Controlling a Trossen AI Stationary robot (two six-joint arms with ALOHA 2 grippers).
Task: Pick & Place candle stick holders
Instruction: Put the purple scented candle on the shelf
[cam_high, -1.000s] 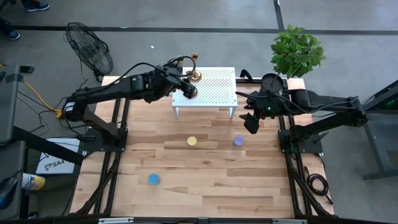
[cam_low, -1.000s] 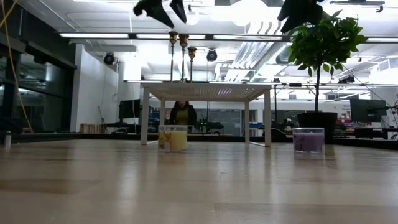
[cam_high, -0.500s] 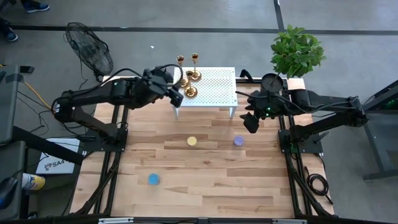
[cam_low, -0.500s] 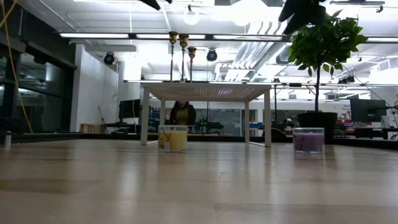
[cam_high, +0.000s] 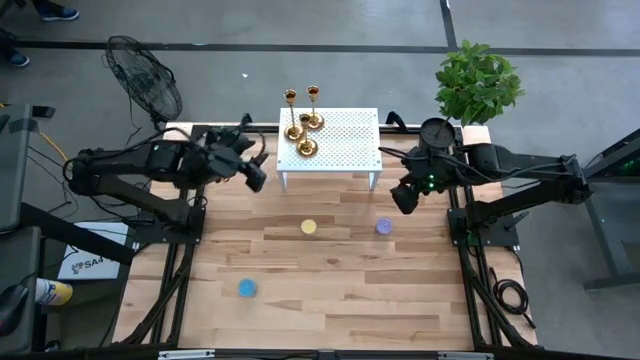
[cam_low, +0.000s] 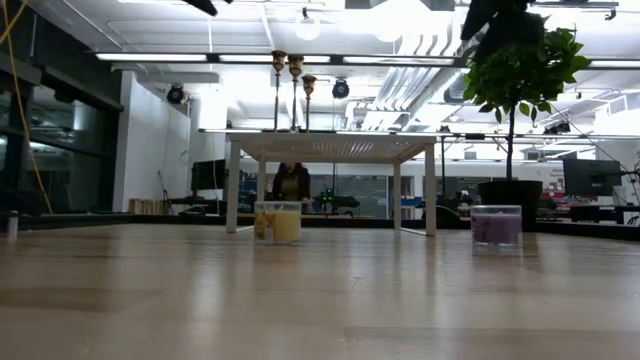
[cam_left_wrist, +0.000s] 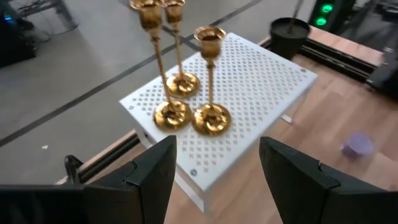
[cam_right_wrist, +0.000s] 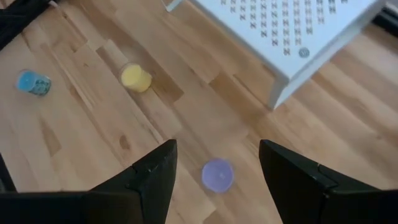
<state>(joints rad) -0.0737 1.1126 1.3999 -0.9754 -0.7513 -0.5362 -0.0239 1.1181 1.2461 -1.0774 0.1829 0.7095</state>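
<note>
Three gold candle stick holders (cam_high: 303, 130) (cam_left_wrist: 186, 106) (cam_low: 292, 90) stand upright on their round bases, close together at the left end of a white perforated stand (cam_high: 345, 140). My left gripper (cam_high: 255, 178) (cam_left_wrist: 217, 142) hangs open and empty to the left of the stand, pointing at the holders from a distance. My right gripper (cam_high: 403, 197) (cam_right_wrist: 217, 144) hangs open and empty off the stand's right near corner, above the wooden table (cam_high: 330, 300).
A yellow candle (cam_high: 308, 227), a purple candle (cam_high: 383, 227) and a blue candle (cam_high: 246, 288) sit on the table nearer than the stand. A potted plant (cam_high: 478, 80) stands at the back right and a fan (cam_high: 145, 80) at the back left.
My left gripper has drawn back from over the stand's left end toward the table's left edge, staying open and empty. The three holders stand where they stood. My right gripper has rolled a little in place.
</note>
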